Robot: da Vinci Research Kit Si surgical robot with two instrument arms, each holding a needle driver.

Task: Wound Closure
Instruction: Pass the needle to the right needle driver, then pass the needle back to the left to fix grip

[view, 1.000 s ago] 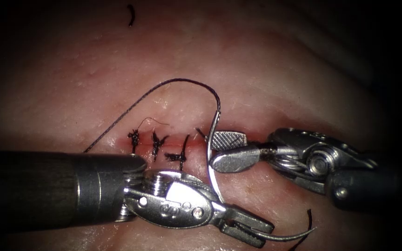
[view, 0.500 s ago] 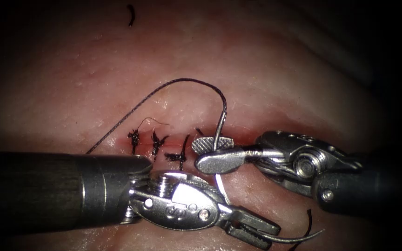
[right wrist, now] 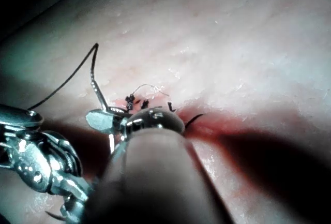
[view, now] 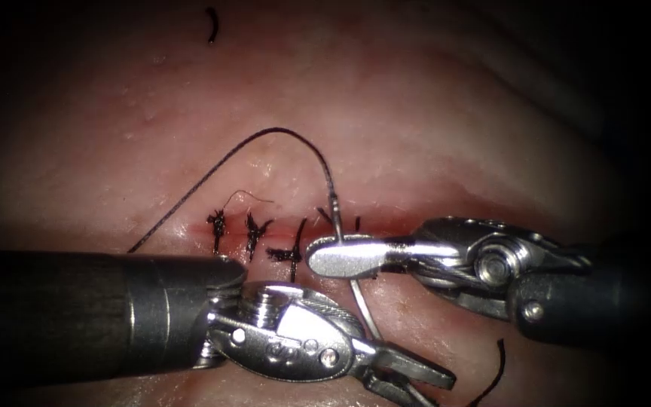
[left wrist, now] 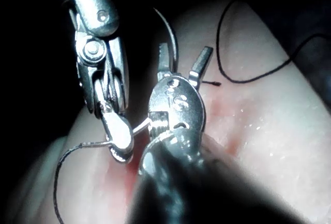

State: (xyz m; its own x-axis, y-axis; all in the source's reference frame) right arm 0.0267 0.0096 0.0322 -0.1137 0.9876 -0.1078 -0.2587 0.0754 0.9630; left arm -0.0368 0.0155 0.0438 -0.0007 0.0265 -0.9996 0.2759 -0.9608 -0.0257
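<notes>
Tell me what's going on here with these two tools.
The right tool has its jaws shut on the needle near its thread end, just above the cut in the tissue. The left tool sits open by the needle's lower part. The thread arcs up leftward beside three finished stitches.

Not much of a room to see here tbh. The light is 1 tight bright pool in the middle, and everything around it drops off into deep black at the edges. Strong glare, hard dark shadows, pretty harsh lighting overall.
</notes>
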